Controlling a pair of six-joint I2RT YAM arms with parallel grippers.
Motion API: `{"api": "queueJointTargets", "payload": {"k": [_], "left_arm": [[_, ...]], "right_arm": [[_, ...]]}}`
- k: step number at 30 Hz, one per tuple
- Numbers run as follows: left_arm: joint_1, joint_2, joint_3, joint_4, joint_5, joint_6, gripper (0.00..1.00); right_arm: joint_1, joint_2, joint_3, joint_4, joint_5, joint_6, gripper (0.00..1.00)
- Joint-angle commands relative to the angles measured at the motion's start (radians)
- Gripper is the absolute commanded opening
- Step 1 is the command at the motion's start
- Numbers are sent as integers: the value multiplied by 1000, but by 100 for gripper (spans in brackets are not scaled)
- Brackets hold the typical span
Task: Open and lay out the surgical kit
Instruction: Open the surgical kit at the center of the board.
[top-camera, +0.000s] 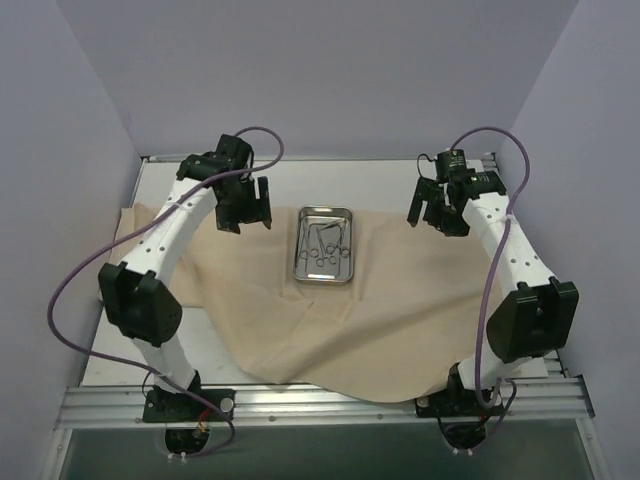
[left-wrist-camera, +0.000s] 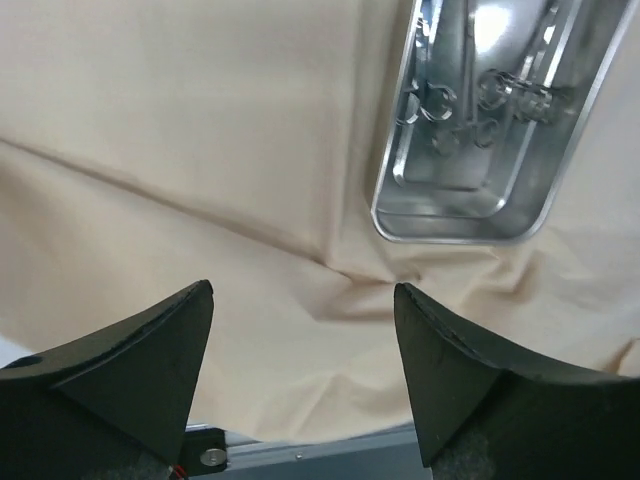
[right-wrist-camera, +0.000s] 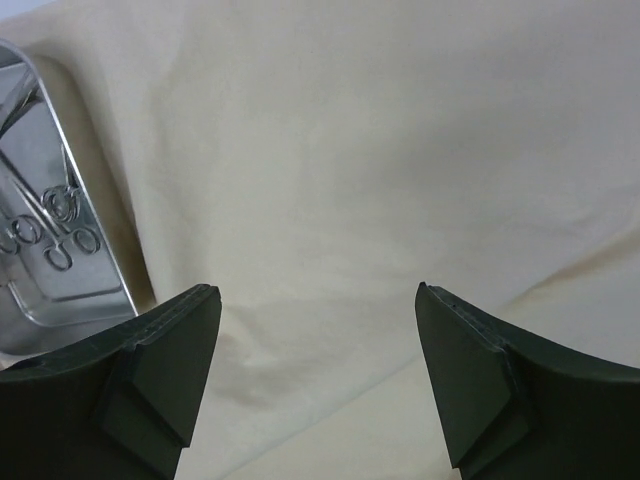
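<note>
The beige cloth wrap (top-camera: 330, 330) lies spread flat over the table, its front corner reaching the near edge. On its middle stands the shiny steel tray (top-camera: 323, 244) holding several silver ring-handled forceps (top-camera: 324, 248). My left gripper (top-camera: 245, 208) hovers over the cloth left of the tray, open with nothing between its fingers. The right gripper (top-camera: 432, 212) hangs over the cloth right of the tray, also open and empty. The left wrist view shows the tray (left-wrist-camera: 470, 215) at upper right and creased cloth (left-wrist-camera: 200, 150); the right wrist view shows the tray (right-wrist-camera: 60, 290) at left and smooth cloth (right-wrist-camera: 380, 160).
White table surface (top-camera: 215, 350) shows at the front left beside the cloth. A metal rail (top-camera: 320, 405) runs along the near edge, carrying both arm bases. Lilac walls close in the left, right and back.
</note>
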Motion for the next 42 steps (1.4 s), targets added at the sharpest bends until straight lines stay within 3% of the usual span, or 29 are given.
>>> {"api": "queueJointTargets", "payload": {"k": [1, 5, 14, 20, 29, 37, 42], "left_arm": [[52, 159, 168, -66, -35, 110, 82], [80, 354, 324, -141, -21, 132, 82], [103, 575, 378, -195, -115, 121, 75], [123, 692, 424, -173, -106, 124, 72], [178, 894, 574, -166, -9, 98, 64], [200, 1029, 726, -83, 109, 54, 61], [218, 1151, 933, -31, 291, -23, 61]], "right_arm": [[-64, 71, 56, 27, -51, -58, 81], [-99, 216, 60, 45, -82, -89, 84], [-73, 392, 40, 114, -77, -92, 86], [-50, 487, 69, 131, -28, -84, 86], [-52, 688, 163, 189, 4, -101, 86], [-55, 866, 360, 171, 72, -138, 86], [-70, 970, 531, 121, 96, -158, 86]]}}
